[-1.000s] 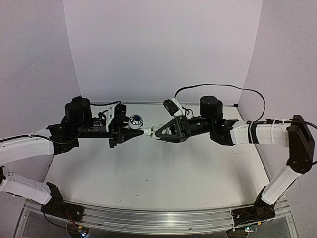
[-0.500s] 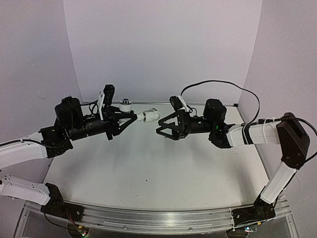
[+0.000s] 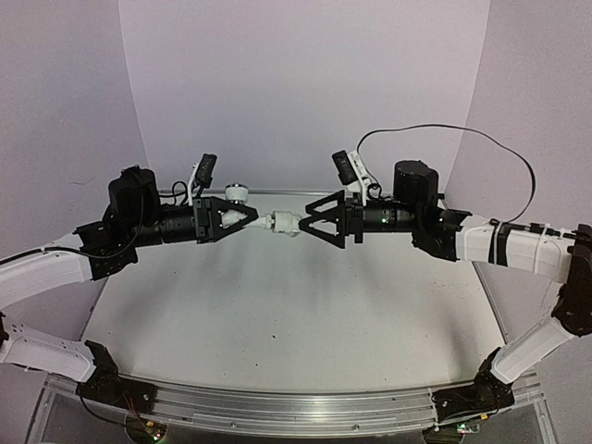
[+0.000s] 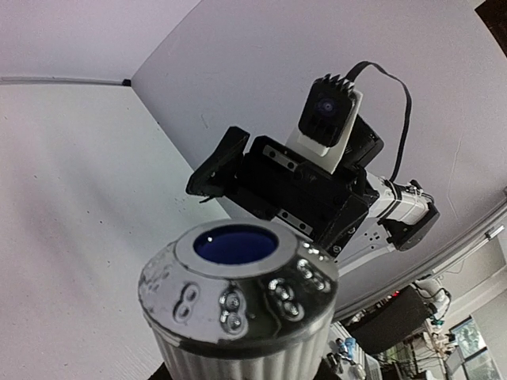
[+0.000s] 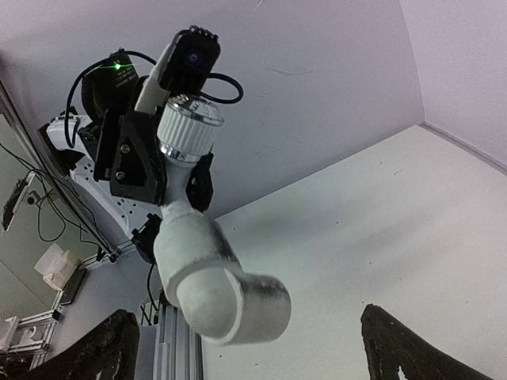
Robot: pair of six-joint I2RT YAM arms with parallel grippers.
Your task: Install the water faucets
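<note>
The water faucets (image 3: 278, 223) show as one white bent piece held in the air above the table's back. A ribbed knob (image 3: 238, 191) with a blue cap (image 4: 235, 245) stands on top. My left gripper (image 3: 242, 219) is shut on the faucet body just under the knob. In the right wrist view the white elbow end (image 5: 218, 286) points at the camera, with the knob (image 5: 190, 131) behind it. My right gripper (image 3: 309, 223) is open. Its two fingertips (image 5: 101, 350) stand either side of the elbow end, apart from it.
The white table (image 3: 296, 314) lies below both arms, with white walls behind and at the sides. The left arm's wrist camera (image 4: 327, 115) and cable hang close to the faucet. An aluminium rail (image 3: 277, 407) runs along the near edge.
My right gripper has let go of the faucet's end, opened wide, drawn back and come in again around it. My left gripper has lifted the faucet and turned its knob upward.
</note>
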